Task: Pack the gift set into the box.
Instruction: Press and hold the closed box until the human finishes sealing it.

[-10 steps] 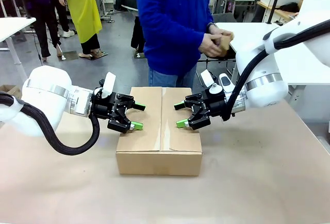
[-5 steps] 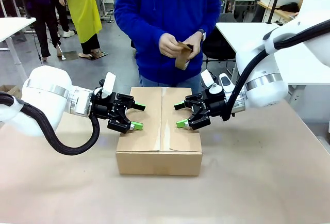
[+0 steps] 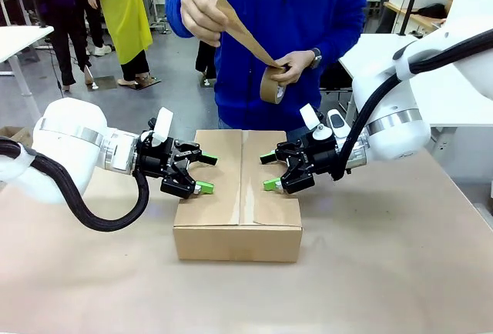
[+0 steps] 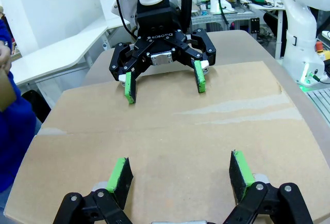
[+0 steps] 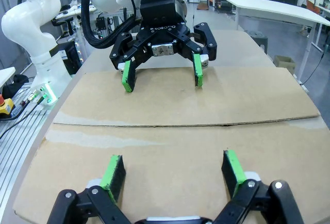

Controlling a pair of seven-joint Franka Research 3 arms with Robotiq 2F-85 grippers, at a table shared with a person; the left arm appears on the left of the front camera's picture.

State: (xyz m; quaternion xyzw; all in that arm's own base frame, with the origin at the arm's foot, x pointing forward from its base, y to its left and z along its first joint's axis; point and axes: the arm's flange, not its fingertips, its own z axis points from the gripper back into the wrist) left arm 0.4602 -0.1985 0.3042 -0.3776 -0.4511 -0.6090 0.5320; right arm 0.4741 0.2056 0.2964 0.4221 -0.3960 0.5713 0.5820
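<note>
The box (image 3: 238, 195) stands in the middle of the table with its top flaps folded shut, the seam running away from me. My left gripper (image 3: 208, 173) is open over the left flap, its green pads low against the cardboard. Facing it over the right flap is my right gripper (image 3: 268, 171), also open. The left wrist view shows my left gripper (image 4: 180, 175) above the flap (image 4: 170, 126) with the right gripper (image 4: 164, 82) opposite. The right wrist view shows my right gripper (image 5: 172, 172) and the flap seam (image 5: 180, 126). The gift set is hidden.
Behind the box a person in a blue top holds a brown tape roll (image 3: 271, 86) and stretches a strip of tape (image 3: 243, 35) up to the raised hand. The brown table (image 3: 385, 272) has free room around the box. White tables and people stand farther back.
The person has turned to face the box and pulled a long strip off the tape roll, raising one hand. Neither arm has moved and the flaps stay shut.
</note>
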